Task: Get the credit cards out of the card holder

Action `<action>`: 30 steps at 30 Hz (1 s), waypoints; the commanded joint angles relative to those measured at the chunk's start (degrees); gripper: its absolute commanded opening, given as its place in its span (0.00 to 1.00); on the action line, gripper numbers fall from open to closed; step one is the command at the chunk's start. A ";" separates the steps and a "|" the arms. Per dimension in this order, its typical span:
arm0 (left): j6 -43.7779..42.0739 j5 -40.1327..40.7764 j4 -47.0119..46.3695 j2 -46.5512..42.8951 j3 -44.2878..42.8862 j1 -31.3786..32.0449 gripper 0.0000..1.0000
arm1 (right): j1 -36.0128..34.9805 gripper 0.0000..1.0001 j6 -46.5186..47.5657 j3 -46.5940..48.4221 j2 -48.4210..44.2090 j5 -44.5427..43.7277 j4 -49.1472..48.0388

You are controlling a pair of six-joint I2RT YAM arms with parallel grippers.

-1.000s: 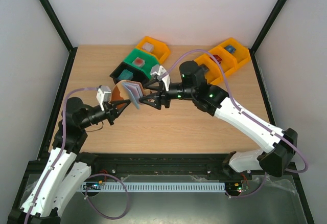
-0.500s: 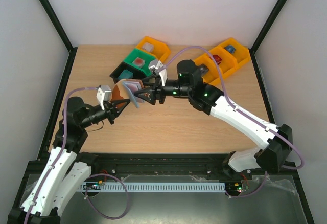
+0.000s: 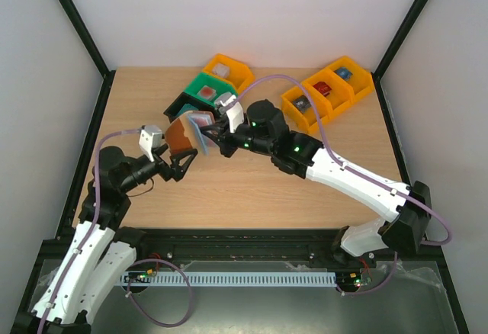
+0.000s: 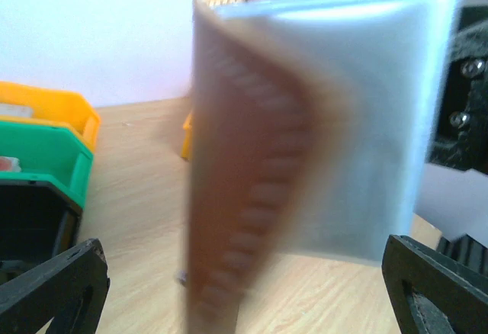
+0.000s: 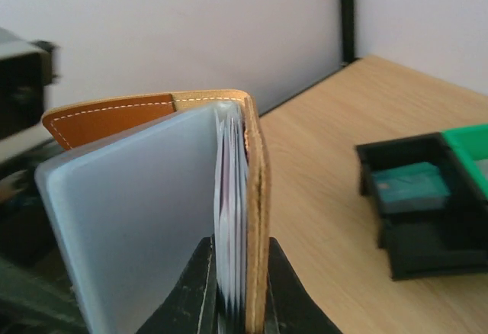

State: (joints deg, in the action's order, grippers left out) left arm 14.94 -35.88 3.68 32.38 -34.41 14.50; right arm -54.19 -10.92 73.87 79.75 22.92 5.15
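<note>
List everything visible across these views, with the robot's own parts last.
card holder: one, brown with pale blue-grey inside, upright and part open, left of centre
credit cards: count unclear, one reddish edge, tucked inside the card holder
black bin: one, black, behind the card holder
green bin: one, green, behind the black bin
orange bins: four, orange; one behind the green bin, three in a row at back right
table: one, light wood
left gripper: open, at the card holder's near side
right gripper: shut on the card holder's lower edge

Wooden table [image 3: 252, 189] carries orange bins [image 3: 335, 105], a green bin [image 3: 197, 86], a black bin [image 3: 175, 109].
</note>
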 commanded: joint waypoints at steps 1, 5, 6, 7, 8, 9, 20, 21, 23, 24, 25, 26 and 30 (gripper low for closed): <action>-1.41 6.53 -2.39 -1.15 0.17 0.01 0.99 | -4.43 0.02 1.97 4.78 1.44 -20.16 4.40; -1.57 9.48 -1.82 -1.17 0.07 -0.01 0.99 | -6.45 0.02 3.48 5.42 1.58 -27.38 5.78; -1.72 9.53 -1.64 -1.18 0.11 0.00 0.99 | -6.52 0.02 3.69 5.41 1.37 -27.39 5.83; -1.72 9.58 -1.52 -1.18 0.13 -0.07 0.99 | -6.49 0.02 4.13 5.25 1.11 -26.73 5.77; -1.82 9.72 -1.37 -1.31 0.14 -0.01 0.99 | -6.52 0.02 4.30 5.06 1.02 -26.47 5.69; -1.93 9.98 -1.32 -1.34 0.14 -0.09 0.98 | -6.46 0.02 4.45 5.07 0.94 -26.31 5.67; -3.63 6.69 -0.81 -2.24 1.13 -0.34 0.99 | -6.51 0.02 5.79 6.38 0.91 -28.57 8.65; -3.11 6.84 -1.05 -2.21 1.41 -0.27 0.98 | -6.49 0.02 5.74 6.37 0.74 -27.56 9.05; -1.71 7.52 -1.13 -2.03 1.96 -0.31 0.98 | -6.32 0.02 5.55 6.68 0.75 -27.21 10.89; -0.79 8.11 -1.07 -1.94 2.42 -0.35 0.98 | -6.01 0.02 5.15 6.91 0.88 -27.10 12.33; 0.22 8.51 -1.00 -1.85 2.93 -0.30 0.98 | -5.50 0.01 4.53 7.03 0.94 -26.49 13.63; 1.26 8.83 -1.17 -1.80 3.65 -0.28 0.98 | -4.99 0.02 3.90 6.89 0.87 -24.89 14.74; 5.38 5.48 -3.93 -1.71 7.06 -0.33 0.98 | -0.29 0.01 0.42 3.21 -1.03 -7.93 14.43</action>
State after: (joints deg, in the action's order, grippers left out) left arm 15.53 -27.88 2.68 30.57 -30.30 14.44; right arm -58.46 -6.96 78.30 81.58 0.45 18.20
